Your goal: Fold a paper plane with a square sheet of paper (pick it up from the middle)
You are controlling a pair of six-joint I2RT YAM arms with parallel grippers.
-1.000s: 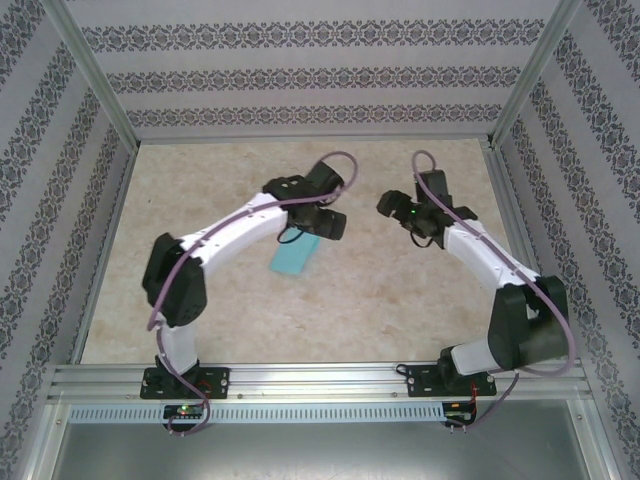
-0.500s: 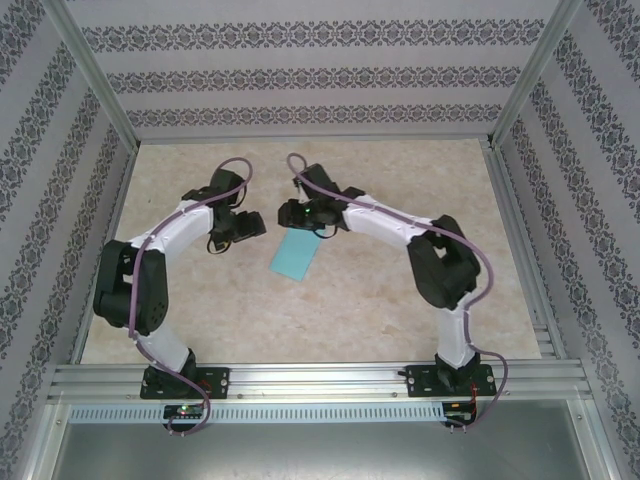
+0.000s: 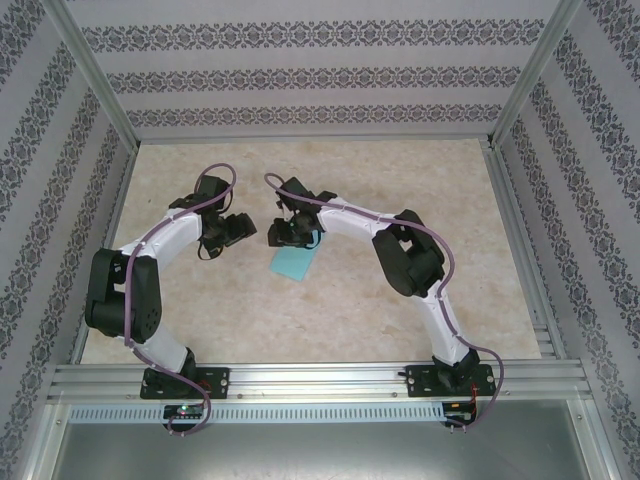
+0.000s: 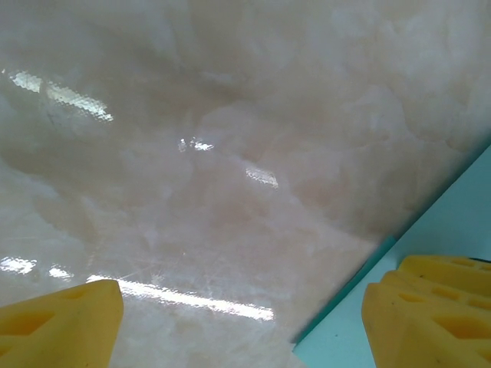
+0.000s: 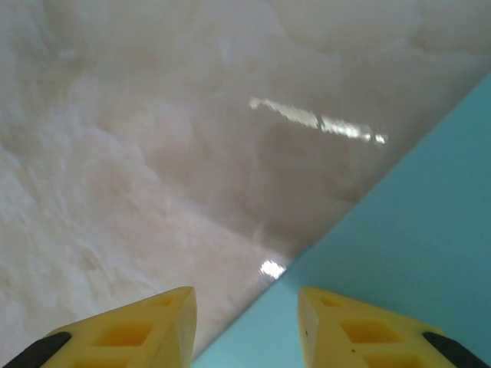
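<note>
Sheet [image 3: 295,265] flat on desk [image 3: 420,190]; left hand [image 4: 242,326] wide open, right hand [image 5: 247,326] half open over its edge, both empty

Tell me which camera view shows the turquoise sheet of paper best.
Top external: the sheet of paper shows most of its outline, its far end hidden by the right gripper. The left wrist view catches a strip along one edge; the right wrist view a larger part, cropped by the frame.

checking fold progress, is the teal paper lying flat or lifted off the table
Lying flat: the square sheet of paper rests on the table, and the right wrist view shows its edge flush with the surface.
</note>
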